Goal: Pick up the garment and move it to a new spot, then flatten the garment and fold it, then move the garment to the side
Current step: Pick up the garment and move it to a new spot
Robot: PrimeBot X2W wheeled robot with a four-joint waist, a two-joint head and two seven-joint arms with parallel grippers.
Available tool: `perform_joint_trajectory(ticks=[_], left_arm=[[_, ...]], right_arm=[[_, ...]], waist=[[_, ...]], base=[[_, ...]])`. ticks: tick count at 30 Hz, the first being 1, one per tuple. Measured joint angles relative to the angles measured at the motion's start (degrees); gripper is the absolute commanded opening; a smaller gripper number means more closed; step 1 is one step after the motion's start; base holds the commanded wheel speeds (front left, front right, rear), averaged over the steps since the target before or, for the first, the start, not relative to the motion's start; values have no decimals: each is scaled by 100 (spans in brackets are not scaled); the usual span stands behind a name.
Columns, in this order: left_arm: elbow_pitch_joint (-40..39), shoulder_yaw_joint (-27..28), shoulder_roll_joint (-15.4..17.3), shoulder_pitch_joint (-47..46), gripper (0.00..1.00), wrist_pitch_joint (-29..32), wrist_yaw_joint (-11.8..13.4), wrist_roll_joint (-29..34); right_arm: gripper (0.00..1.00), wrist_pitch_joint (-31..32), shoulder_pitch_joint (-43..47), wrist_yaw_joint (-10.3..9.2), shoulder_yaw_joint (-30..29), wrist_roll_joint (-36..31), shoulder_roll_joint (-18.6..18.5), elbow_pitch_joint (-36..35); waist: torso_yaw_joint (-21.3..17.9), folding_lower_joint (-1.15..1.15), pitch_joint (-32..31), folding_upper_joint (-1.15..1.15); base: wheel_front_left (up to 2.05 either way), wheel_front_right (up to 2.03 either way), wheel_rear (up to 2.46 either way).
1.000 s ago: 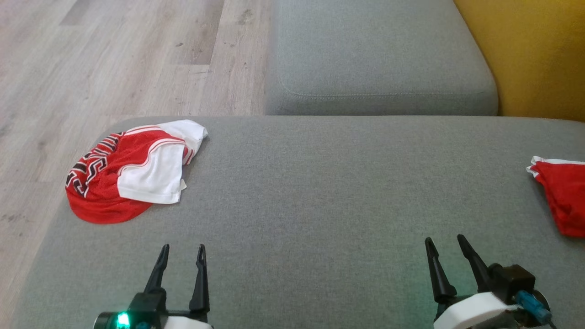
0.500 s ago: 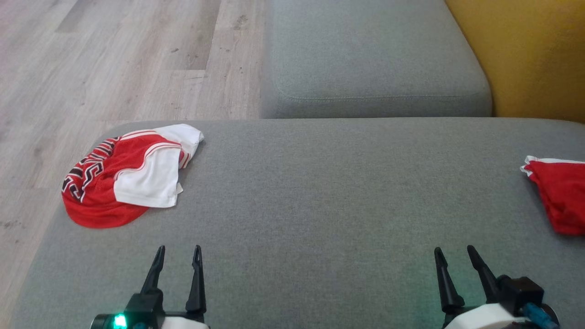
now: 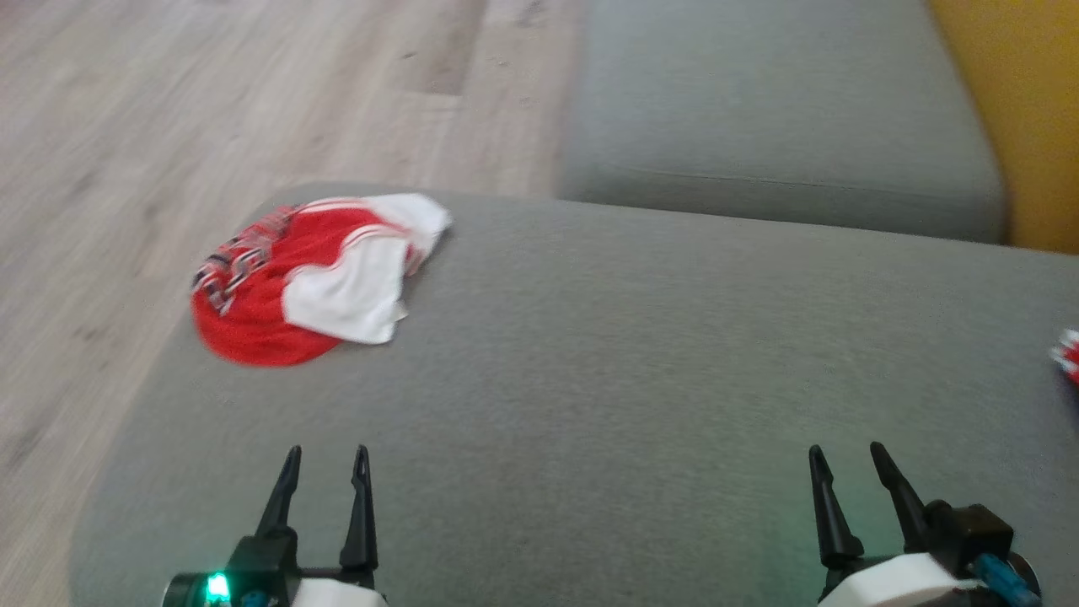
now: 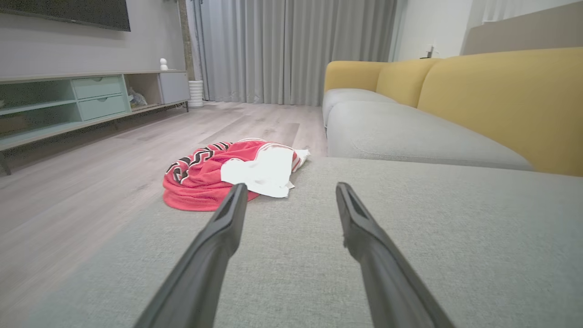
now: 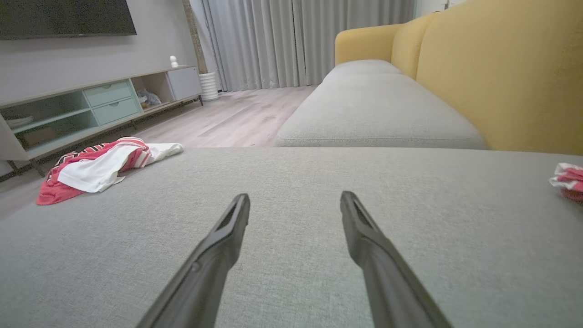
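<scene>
Room: pale wood floor [image 3: 211, 101], grey curtains [image 4: 291, 45] at the far end, a low media unit [image 4: 68, 100] along one wall.

Sofa: I note a broad grey seat cushion [image 3: 632, 354] before me, a second cushion [image 3: 775, 110] beyond it and a yellow backrest [image 4: 501, 100] on my right.

The garment [image 3: 312, 278], red and white with a black-patterned band, lies crumpled at the seat cushion's far left corner. A smaller red cloth [image 5: 567, 180] sits at its right edge.

My left tool [image 3: 327, 451] and right tool [image 3: 845, 448] hover low over the near part, both spread, gripping nothing.
</scene>
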Motion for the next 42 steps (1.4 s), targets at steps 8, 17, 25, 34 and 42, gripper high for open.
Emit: perform_joint_trajectory(ticks=[8, 17, 25, 34, 42], left_arm=[[-283, 270, 0, -19, 100, 0, 8, 55], [-513, 544, 1, -112, 100, 0, -53, 155], [-706, 591, 174, -1393, 100, 0, -253, 354], [665, 514, 368, -3864, 100, -3, -662, 421], [3006, 379, 450, -5915, 100, 396, -896, 247]], right_arm=[[100, 0, -147, 0, 113, 0, -36, -47], [100, 0, -252, 0, 75, 0, -185, -103], [100, 0, -445, 0, 265, -104, -661, -216], [100, -16, -1508, 0, 345, -169, -1497, -528], [100, -16, -1975, 0, 380, -187, -2151, -836]], waist=[[760, 0, 224, 0], [1235, 0, 593, 0], [1173, 0, 1091, 0], [916, 2, 2143, 0], [538, 2, 3189, 0]], base=[[0, 0, 0], [0, 0, 0], [0, 0, 0], [0, 0, 0], [0, 0, 0]])
